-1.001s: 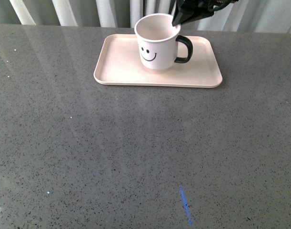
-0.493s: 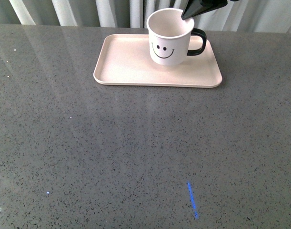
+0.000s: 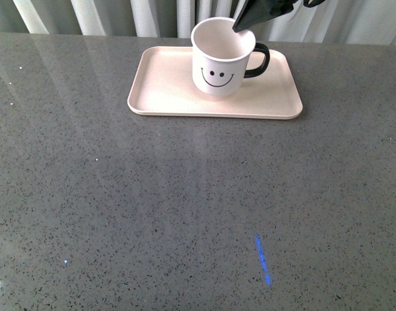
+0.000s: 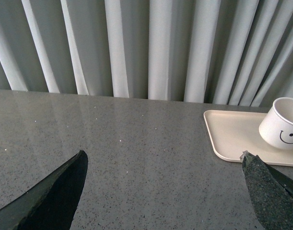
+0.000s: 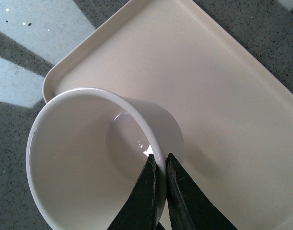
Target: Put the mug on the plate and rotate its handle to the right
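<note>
The mug (image 3: pixel 218 65) is seen on the plate (image 3: pixel 165 84), near its back edge, with the smile turned to the camera. The handle (image 3: pixel 261 59) is pointed to the right. The mug's rim is pinched by the right gripper (image 5: pixel 159 160), with one finger inside and one outside. The left gripper (image 4: pixel 163 155) is held wide apart over the table (image 3: pixel 185 207), well away from the mug.

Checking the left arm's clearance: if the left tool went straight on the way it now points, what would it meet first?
Probably the bare table, with the curtain beyond it, though depth is unclear. The left tool is open, and the plate and mug sit off to one side of its line.
</note>
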